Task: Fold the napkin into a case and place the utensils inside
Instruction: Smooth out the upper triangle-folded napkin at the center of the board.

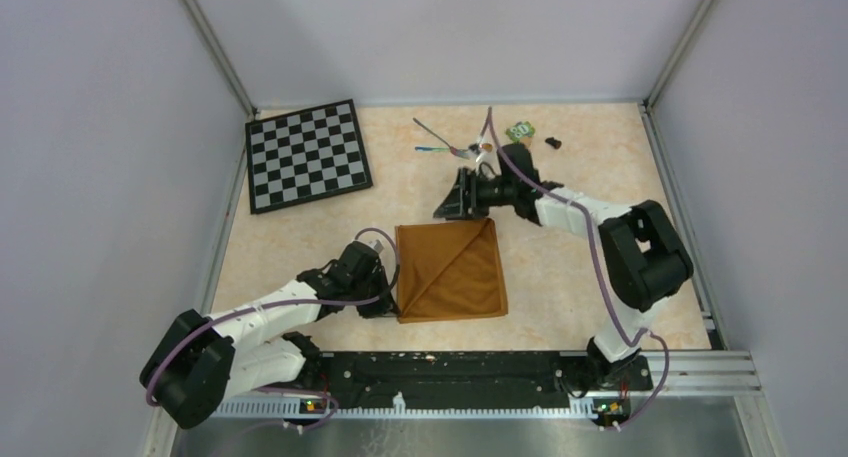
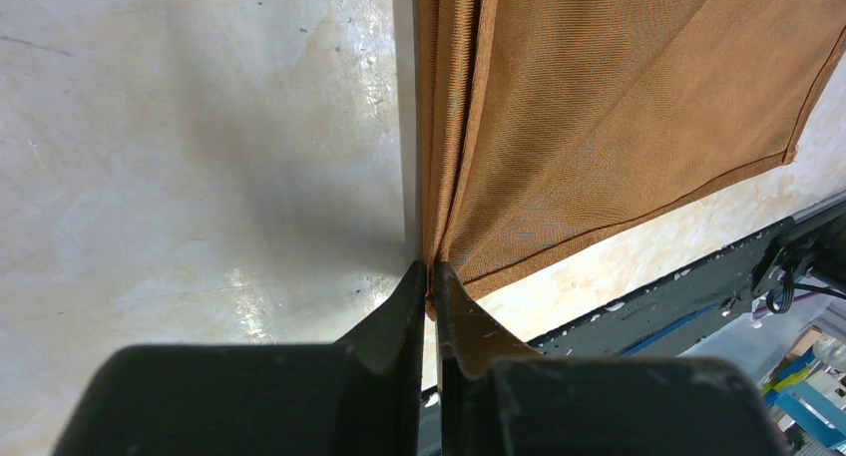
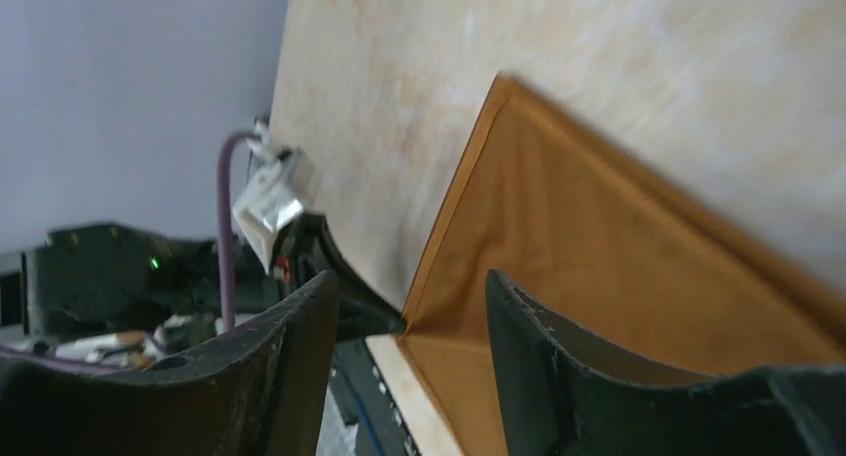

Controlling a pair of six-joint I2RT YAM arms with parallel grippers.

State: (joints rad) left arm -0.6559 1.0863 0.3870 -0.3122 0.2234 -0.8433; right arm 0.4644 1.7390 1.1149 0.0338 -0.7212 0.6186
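a shiny orange-brown napkin [image 1: 450, 272] lay folded into a square on the pale tabletop [image 1: 570, 267], with a diagonal crease across its top layer. the left end effector [image 2: 431, 268] was clenched on the napkin, its two dark fingers pinching the stacked layers at the edge directly ahead of it, the cloth spreading away in front and to one side. the right end effector [image 3: 409, 281] was released, jaws apart and gripping nothing, hovering over another edge of the napkin, with the cloth below and ahead of its fingers. judging from this, the step in hand was holding the corner with the left end effector while the right smoothed the cloth along the diagonal fold. to do it well, the left end effector would need to hold all layers pinched together so none slid out. it should stay in place and hold the corner down while the right end effector moved over the cloth. the right end effector could come down to smooth the cloth beneath it gently so the satin did not skid. the slippery weave looked likely to shift if pulled quickly. no case existed yet, and nothing sat inside the folds. the utensils [image 1: 445, 142], two thin pieces with purple-blue handles, lay bare on the tabletop behind the right end effector, near a small green block [image 1: 520, 130]. a chessboard [image 1: 307, 155] lay well beyond the left end effector, with nothing on it.
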